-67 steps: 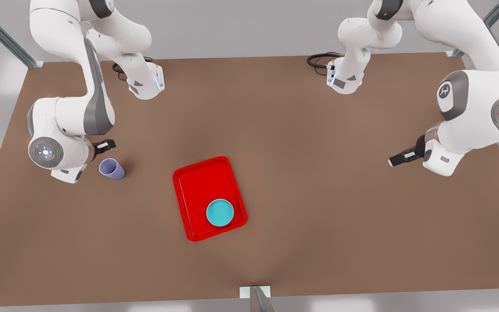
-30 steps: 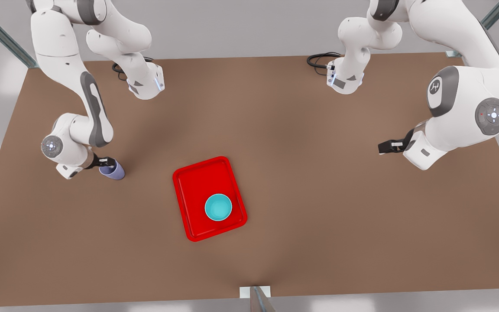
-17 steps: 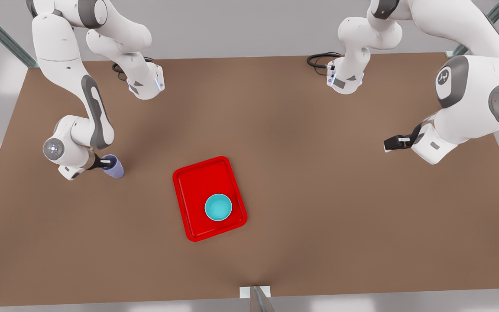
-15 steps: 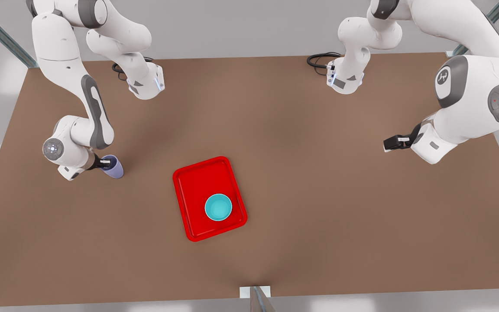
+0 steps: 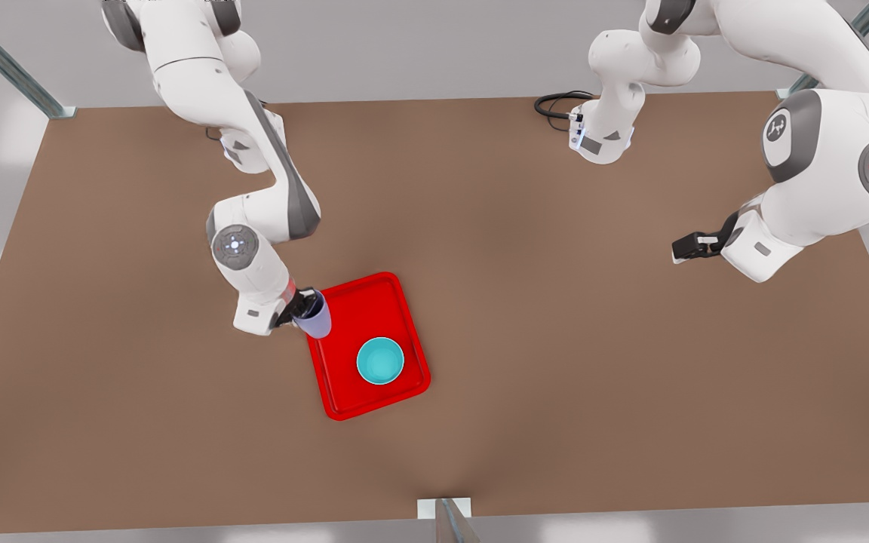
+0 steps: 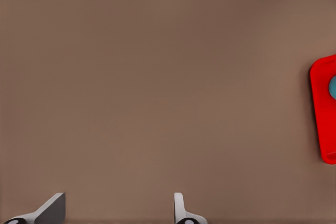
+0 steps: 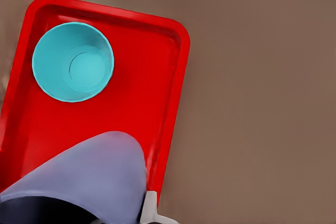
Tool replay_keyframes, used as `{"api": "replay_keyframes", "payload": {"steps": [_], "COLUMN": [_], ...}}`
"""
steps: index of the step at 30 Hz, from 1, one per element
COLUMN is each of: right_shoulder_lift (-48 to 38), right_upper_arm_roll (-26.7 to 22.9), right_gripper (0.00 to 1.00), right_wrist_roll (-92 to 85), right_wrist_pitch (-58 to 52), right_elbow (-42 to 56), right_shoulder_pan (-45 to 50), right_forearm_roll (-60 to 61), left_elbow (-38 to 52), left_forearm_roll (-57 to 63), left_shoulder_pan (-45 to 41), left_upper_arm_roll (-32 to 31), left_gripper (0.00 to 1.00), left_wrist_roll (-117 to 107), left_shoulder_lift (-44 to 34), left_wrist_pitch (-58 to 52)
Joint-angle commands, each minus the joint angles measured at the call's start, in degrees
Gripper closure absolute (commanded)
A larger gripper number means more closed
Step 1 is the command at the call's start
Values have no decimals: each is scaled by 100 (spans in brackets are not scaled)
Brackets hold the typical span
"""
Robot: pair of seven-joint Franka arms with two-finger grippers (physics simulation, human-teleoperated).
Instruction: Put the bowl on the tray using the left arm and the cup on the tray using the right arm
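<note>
The red tray (image 5: 359, 309) lies mid-table with the teal bowl (image 5: 380, 360) standing in its near half. My right gripper (image 5: 305, 306), on the arm at the front view's left, is shut on the lavender cup (image 5: 317, 321) and holds it over the tray's rim on the front view's left. The right wrist view shows the cup (image 7: 89, 177) close up beside one finger (image 7: 149, 208), above the tray (image 7: 152, 82) and the bowl (image 7: 72, 61). My left gripper (image 5: 683, 248) waits open over bare table at the front view's right; its fingers (image 6: 52, 208) have nothing between them.
The brown table (image 5: 555, 362) spreads wide around the tray. Both arm bases (image 5: 600, 139) and a black cable (image 5: 555, 105) sit at the far edge. In the left wrist view the tray's edge (image 6: 321, 114) shows off to one side.
The right gripper has carried the cup off the table at the front view's left over to the tray's rim. The left arm has barely shifted. The bowl has stayed put.
</note>
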Motion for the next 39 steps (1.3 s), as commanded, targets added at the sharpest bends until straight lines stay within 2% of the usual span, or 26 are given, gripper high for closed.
{"api": "replay_keyframes", "payload": {"steps": [1, 5, 8, 12, 21, 22, 23, 24, 32, 33, 35, 37, 39], "right_shoulder_lift": [278, 832, 656, 568, 1289, 1324, 1324, 1324, 1227, 1175, 692, -143, -346], "right_upper_arm_roll": [-4, -4, 5, 5, 5, 5, 5, 5, -4, -13, -31, -22, 5], "right_gripper": [79, 79, 79, 79, 79, 76, 43, 0, 0, 0, 0, 0, 0], "right_wrist_roll": [1821, 1830, 1804, 1821, 1760, 1777, 1777, 1760, 1734, 1760, 1786, 1436, 205], "right_wrist_pitch": [-211, -149, -272, -852, -668, -668, -668, -668, -1063, -1493, -2073, -2961, -3374], "right_elbow": [312, 647, 198, 119, 462, 471, 471, 471, 769, 1094, 1147, 1147, 1401], "right_shoulder_pan": [126, 223, 302, 249, 249, 258, 258, 258, 179, 65, -137, -708, -1596], "right_forearm_roll": [471, 911, 1025, 1017, 1043, 1034, 1043, 1034, 1043, 1034, 929, -230, -811], "left_elbow": [3, 3, 3, 3, 3, 3, 3, 3, 12, 11, 205, 214, 214], "left_forearm_roll": [3, -6, -6, -6, -6, 3, -6, -15, -6, -6, -6, -6, -6], "left_shoulder_pan": [-5, -5, -4, 4, 4, -5, -13, -31, -22, -31, -48, -40, -40], "left_upper_arm_roll": [-1, -1, -1, 8, -1, -1, -1, -1, -27, -27, -45, -36, -36], "left_gripper": [0, 0, 0, 0, 0, 0, 0, 0, 0, 0, 0, 0, 0], "left_wrist_roll": [33, 24, 24, 33, 24, 24, 15, 6, 24, -2, -2, 6, 6], "left_shoulder_lift": [-6, -6, -15, -6, -6, -6, -6, -6, 73, 108, 126, 161, 161], "left_wrist_pitch": [-11, -11, -37, -55, -108, -116, -116, -116, -28, -28, 86, 112, 147]}}
